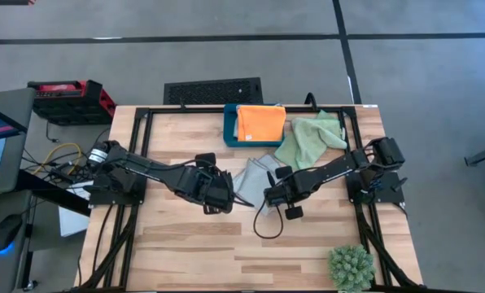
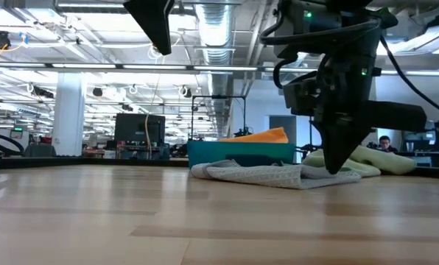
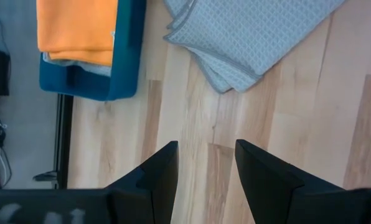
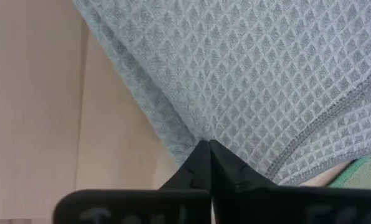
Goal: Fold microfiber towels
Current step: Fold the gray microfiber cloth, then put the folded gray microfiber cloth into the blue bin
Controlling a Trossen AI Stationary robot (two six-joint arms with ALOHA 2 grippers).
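A pale blue-grey towel (image 1: 255,173) lies folded in layers on the table's middle (image 3: 235,37). My right gripper (image 1: 270,195) stands at its near right edge, pointing down, with its fingers shut on the cloth (image 4: 208,144). My left gripper (image 1: 220,198) hangs open above bare wood to the left of the towel (image 3: 205,168), well off the table, and touches nothing. An orange towel (image 1: 260,122) lies folded on top of a dark teal box (image 1: 230,134). A light green towel (image 1: 312,138) lies crumpled to the right of the box. My right gripper pinches the grey towel's edge (image 4: 188,134) between its two fingertips. The fingers come from above, pointing steeply down (image 2: 337,158). How many layers they have, I cannot tell. The towel lies slack on the table, and the held edge is low over the wood.
A spiky green plant ball (image 1: 350,267) stands at the near right corner. A black cable (image 1: 263,224) loops in the air beside my right gripper. Bare wood (image 1: 185,244) spreads over the table's near half.
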